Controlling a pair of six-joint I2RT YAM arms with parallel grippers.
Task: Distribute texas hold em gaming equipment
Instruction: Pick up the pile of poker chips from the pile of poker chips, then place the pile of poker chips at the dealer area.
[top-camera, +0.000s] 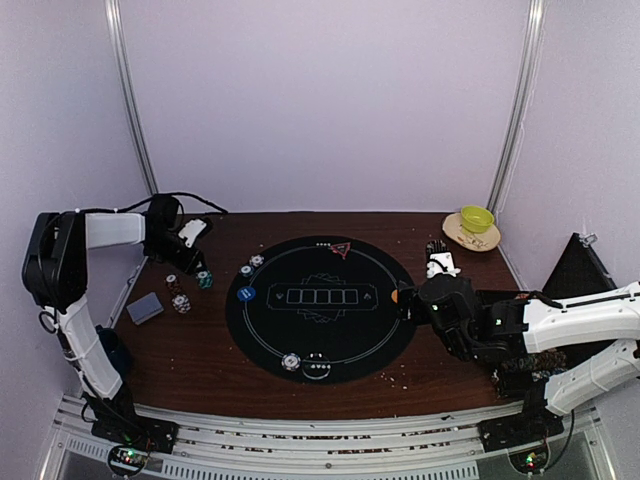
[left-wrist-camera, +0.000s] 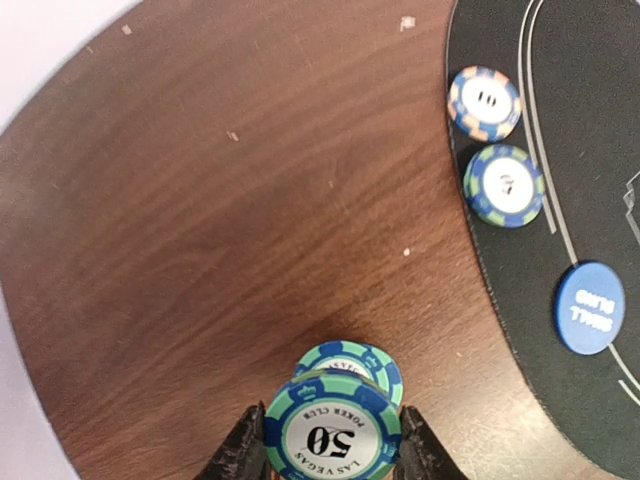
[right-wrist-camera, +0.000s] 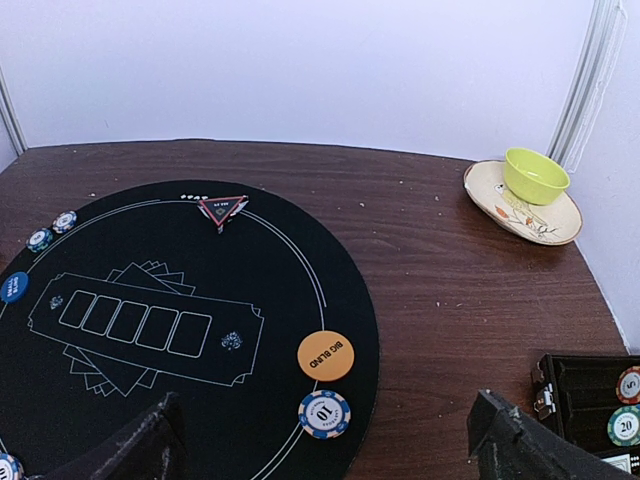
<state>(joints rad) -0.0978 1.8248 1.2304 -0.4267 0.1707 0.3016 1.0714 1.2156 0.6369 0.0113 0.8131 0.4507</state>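
Left fingers clamped on 50 chip above counter. Mat lies to right of fingers in wrist view; left arm nearer. Right fingers apart.

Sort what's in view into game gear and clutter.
Job: green 50 chip, blue small-blind button, orange big-blind button, red triangle marker, card deck, striped 10 chip.
Lying about: yellow-green bowl, plate under it.
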